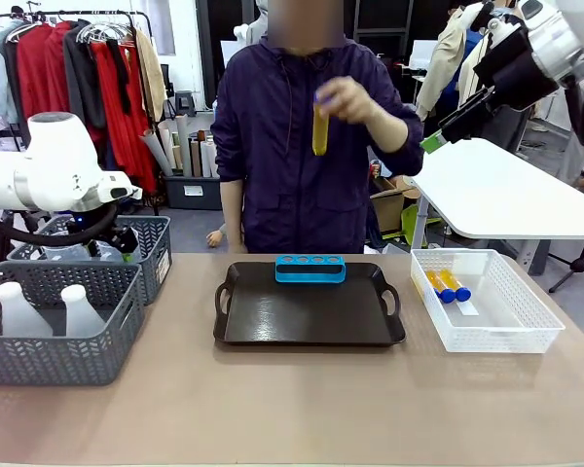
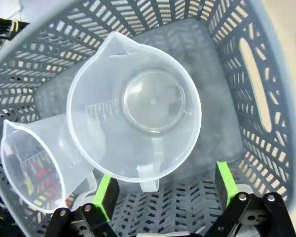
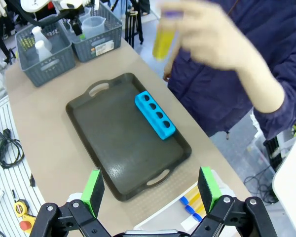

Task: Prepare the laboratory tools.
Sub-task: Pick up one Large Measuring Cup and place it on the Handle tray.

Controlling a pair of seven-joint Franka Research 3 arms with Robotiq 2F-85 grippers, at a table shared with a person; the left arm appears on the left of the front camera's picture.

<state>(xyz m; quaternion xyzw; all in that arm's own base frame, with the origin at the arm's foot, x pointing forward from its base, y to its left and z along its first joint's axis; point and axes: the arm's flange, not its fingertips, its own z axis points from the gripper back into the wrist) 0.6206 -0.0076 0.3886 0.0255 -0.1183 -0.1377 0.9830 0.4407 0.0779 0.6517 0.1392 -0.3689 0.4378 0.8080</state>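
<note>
Two open claws, one clear target. The left gripper [image 2: 166,190] hangs with its green pads spread wide inside the grey woven basket [image 2: 266,98] near the table's far edge on the left. It looks straight down into the mouth of the clear handled measuring beaker [image 2: 133,113].

The beaker stands upright on the basket floor, directly ahead of the claw. Its pouring lip is turned away and its handle [image 2: 149,180] is turned toward the fingers. The handle appears to lie between the two pads, though the wide lens makes the gap hard to judge. A second beaker [image 2: 34,168] sits tilted beside the first, partly under its rim and close to one pad. It looks the likeliest thing to be knocked. A straight descent onto the handle or near rim seems to be what the next move calls for, and the left arm is plainly the nearer one.

The right gripper [image 3: 150,190], its jaws apart and holding nothing, is raised high over the far edge. It looks down on the black tray [image 3: 123,143] and the small blue four-hole rack [image 3: 155,114] along the tray's far edge. A person's hand [image 1: 355,102] holds one amber tube [image 1: 320,126] upright above that rack. Three more tubes [image 1: 448,285] lie in the white mesh basket [image 1: 526,336] at the table's right edge.
</note>
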